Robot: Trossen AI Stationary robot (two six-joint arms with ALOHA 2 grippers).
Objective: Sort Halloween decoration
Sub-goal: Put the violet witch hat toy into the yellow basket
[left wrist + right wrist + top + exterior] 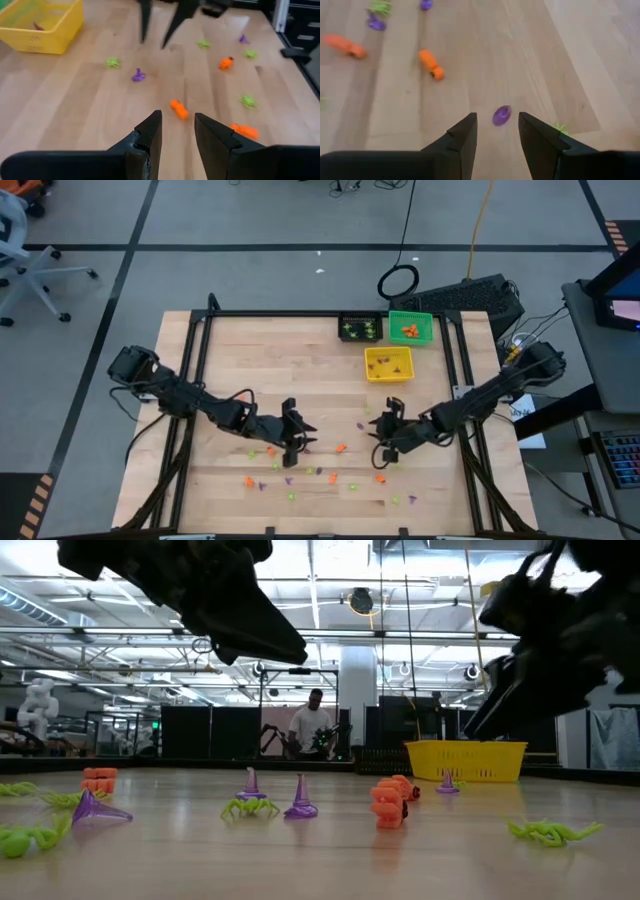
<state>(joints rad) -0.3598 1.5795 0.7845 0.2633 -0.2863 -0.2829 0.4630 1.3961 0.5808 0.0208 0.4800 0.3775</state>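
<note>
- Purple trinket (502,115) lying flat on the bench (250,360), just ahead of the right gripper (498,131) and in line with the gap between its fingers; roughly oval, its long axis slightly tilted across that gap.
- Orange trinket (178,109) likewise just ahead of the left gripper (178,131), its long axis slanting across the gap, a touch toward one finger.
- Both sets of fingers parted narrowly, holding nothing, hovering over the bench's near middle, facing each other across a short stretch of wood.
- Judged next: each arm nearer its own piece; a short drop forward should bracket it.
- Remaining decorations scattered between and in front of the two arms; from above, about twenty small orange, purple and light-green pieces, too small for an exact count per colour.
- Three bins at the far right of the bench: one black bin (360,328), one green bin (411,328), one yellow bin (389,364), each already holding a few pieces.
- One person standing far behind the bench in the low view.
</note>
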